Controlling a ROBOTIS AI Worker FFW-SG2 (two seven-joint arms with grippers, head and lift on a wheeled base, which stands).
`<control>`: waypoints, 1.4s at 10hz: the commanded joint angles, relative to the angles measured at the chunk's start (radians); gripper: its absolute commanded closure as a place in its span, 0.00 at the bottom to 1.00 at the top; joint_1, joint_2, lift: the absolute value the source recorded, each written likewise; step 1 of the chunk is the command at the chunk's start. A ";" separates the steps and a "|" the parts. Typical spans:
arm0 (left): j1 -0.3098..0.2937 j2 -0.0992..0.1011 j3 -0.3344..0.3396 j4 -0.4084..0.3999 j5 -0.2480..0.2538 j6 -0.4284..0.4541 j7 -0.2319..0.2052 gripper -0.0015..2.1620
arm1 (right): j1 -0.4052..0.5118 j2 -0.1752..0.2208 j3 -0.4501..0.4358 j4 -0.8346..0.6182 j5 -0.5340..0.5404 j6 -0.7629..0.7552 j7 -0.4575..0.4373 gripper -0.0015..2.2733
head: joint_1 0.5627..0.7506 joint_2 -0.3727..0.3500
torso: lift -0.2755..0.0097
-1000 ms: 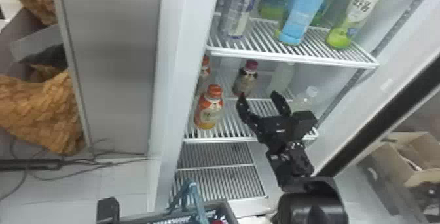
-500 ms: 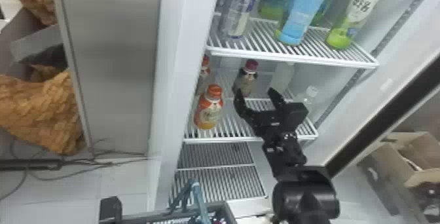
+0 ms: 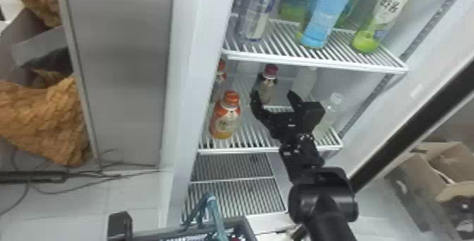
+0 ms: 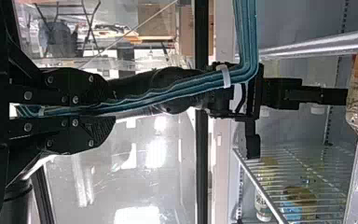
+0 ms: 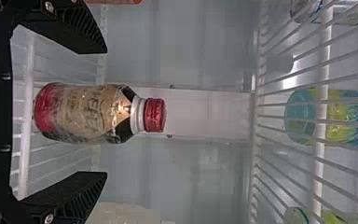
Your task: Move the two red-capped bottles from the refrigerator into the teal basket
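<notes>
Right gripper (image 3: pixel 273 95) has moved deeper into the refrigerator, nearer 1 red-capped bottle (image 3: pixel 267 86). Its 2 fingers are apart, not touching the bottle, which stands upright on the shelf (image 3: pixel 252 148). Left gripper (image 3: pixel 120 224): 2 fingers clamped on the teal handle (image 4: pixel 168 92).

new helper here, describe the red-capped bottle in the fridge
In the fridge, find the shelf below the tall bottles. A small bottle stands toward the back. Its dark red cap sets it apart from the orange-capped bottles to its left.
</notes>
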 commanded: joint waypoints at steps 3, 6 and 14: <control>0.000 0.000 0.000 0.000 0.002 -0.002 0.000 0.50 | -0.050 -0.001 0.028 0.024 0.000 0.017 -0.011 0.03 | 0.70 0.03 | 0.17; 0.000 0.001 0.000 0.000 0.002 -0.002 0.000 0.50 | -0.082 -0.001 0.046 0.049 -0.002 0.051 -0.030 0.03 | 0.70 0.03 | 0.17; -0.005 0.000 -0.002 0.000 0.002 -0.002 0.000 0.50 | -0.151 -0.009 0.064 0.091 0.000 0.140 -0.053 0.03 | 0.70 0.03 | 0.17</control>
